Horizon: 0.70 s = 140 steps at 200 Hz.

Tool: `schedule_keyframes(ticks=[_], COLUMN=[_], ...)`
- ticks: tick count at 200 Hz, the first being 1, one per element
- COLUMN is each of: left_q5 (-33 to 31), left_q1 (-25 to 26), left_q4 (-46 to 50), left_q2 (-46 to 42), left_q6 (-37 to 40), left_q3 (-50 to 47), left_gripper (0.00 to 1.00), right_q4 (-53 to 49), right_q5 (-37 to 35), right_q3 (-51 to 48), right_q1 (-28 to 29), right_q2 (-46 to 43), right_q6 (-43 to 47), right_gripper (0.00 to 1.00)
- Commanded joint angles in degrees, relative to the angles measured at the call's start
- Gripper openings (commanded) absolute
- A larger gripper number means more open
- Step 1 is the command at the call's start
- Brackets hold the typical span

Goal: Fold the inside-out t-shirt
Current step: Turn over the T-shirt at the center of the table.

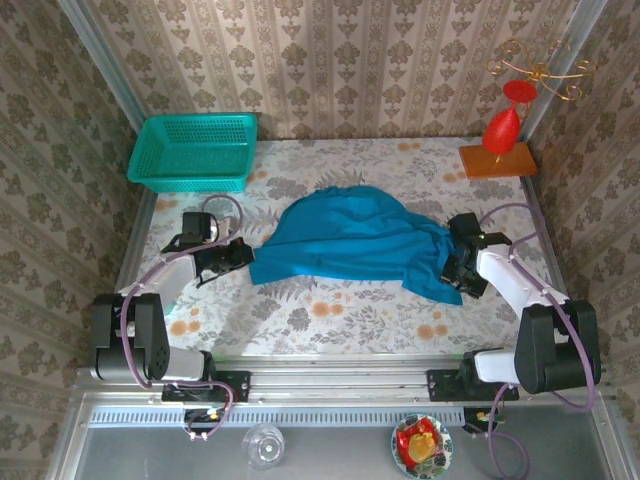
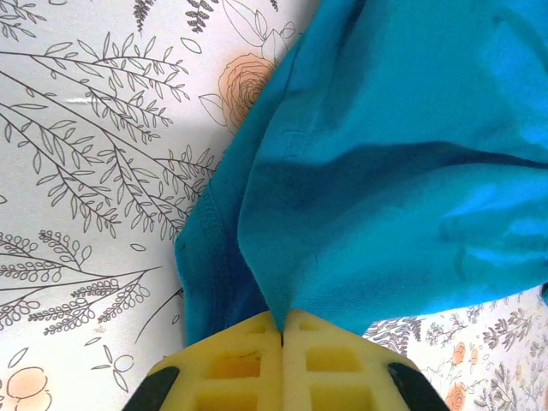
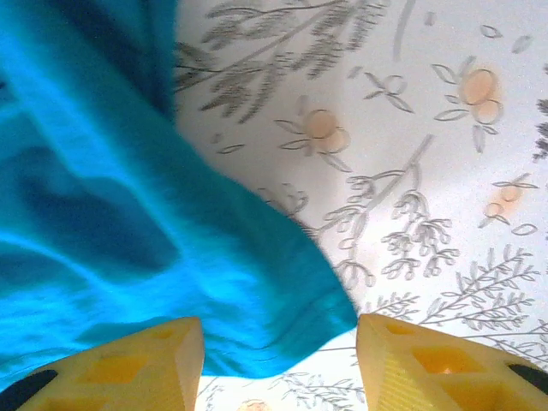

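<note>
The limp, light t-shirt [image 1: 345,240] is being pinched at one edge by the clenched left gripper [image 2: 282,330]. The opposite edge, judged the best hold, is being straddled by the released right gripper [image 3: 279,338].

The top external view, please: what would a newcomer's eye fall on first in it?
The bright blue t-shirt lies crumpled across the middle of the floral table, between the two arms. The left end effector is pinched shut on its left edge, while the right end effector stands open at its right end. A teal basket sits in the far left corner.
</note>
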<state>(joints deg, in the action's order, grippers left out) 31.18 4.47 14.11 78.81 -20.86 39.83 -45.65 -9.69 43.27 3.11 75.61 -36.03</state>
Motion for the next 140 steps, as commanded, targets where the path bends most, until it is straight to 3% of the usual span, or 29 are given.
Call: schedule_keyframes(ticks=[1,105,140], left_q5=[-0.54,-0.51,-0.64], left_q1=[0.36,0.54,0.45], left_q4=[1.01,0.65,0.57], left_q2=[0.15,-0.52,-0.91], left_q6=[0.91,0.54,0.53], left_q3=[1.47,0.90,0.68], left_gripper=[0.00,0.00,0.00], right_q4=[-0.98,2.60,2.56], right_q5=[-2.34,8.73,9.52], right_q3=[-1.78,-2.16,-1.26], right_q1=[-0.76,-7.06,-7.24], right_q2=[-0.17,9.09,11.13], right_q6=[-1.32,0.09,0.69], right_gripper=[0.49,0.46,0.36])
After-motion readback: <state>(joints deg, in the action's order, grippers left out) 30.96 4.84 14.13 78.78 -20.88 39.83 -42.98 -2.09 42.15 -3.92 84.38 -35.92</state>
